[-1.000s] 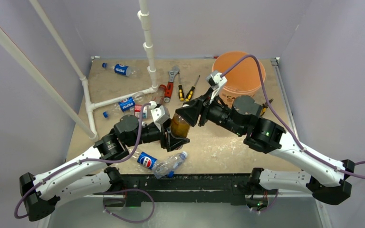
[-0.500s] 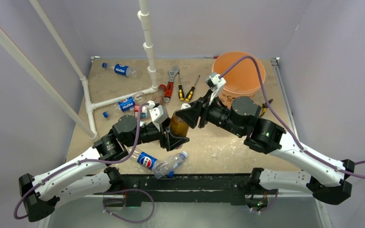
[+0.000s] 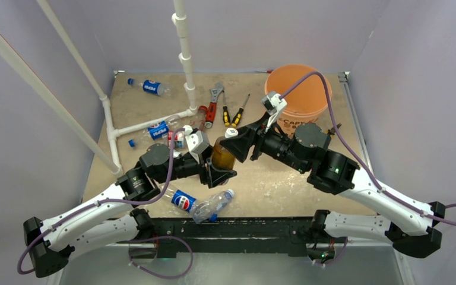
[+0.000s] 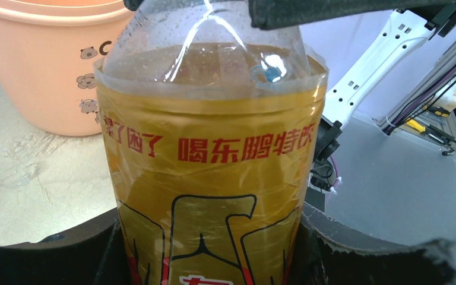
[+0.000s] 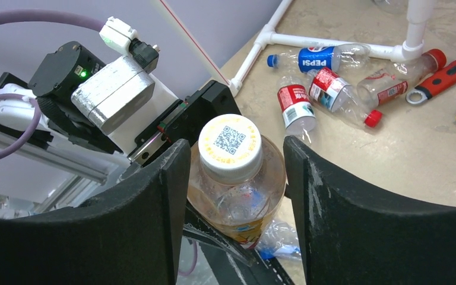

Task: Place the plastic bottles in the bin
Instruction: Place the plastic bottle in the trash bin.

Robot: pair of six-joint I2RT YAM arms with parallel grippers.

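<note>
Amber bottle held between two grippers, above the table

The left gripper (image 3: 217, 172) is clamped on the lower body of the amber bottle (image 3: 222, 155), holding it over the table (image 3: 273, 184), near the orange bin (image 3: 294, 119). The right gripper (image 3: 236, 142) has its fingers apart on either side of the bottle's white cap; whether they press cannot be told.

We counted eight plastic bottles (image 5: 320, 57) on or above the table (image 3: 273, 184): three Pepsi bottles (image 3: 150, 87) at eleven, ten and seven o'clock, three red-labelled bottles (image 5: 297, 107) at ten, one amber bottle (image 3: 222, 155), and one clear unlabelled bottle (image 3: 215, 203) at six. There was one bin (image 3: 297, 90) at one o'clock, and at twelve one wrench (image 3: 214, 102) and two screwdrivers (image 3: 226, 115).
</note>
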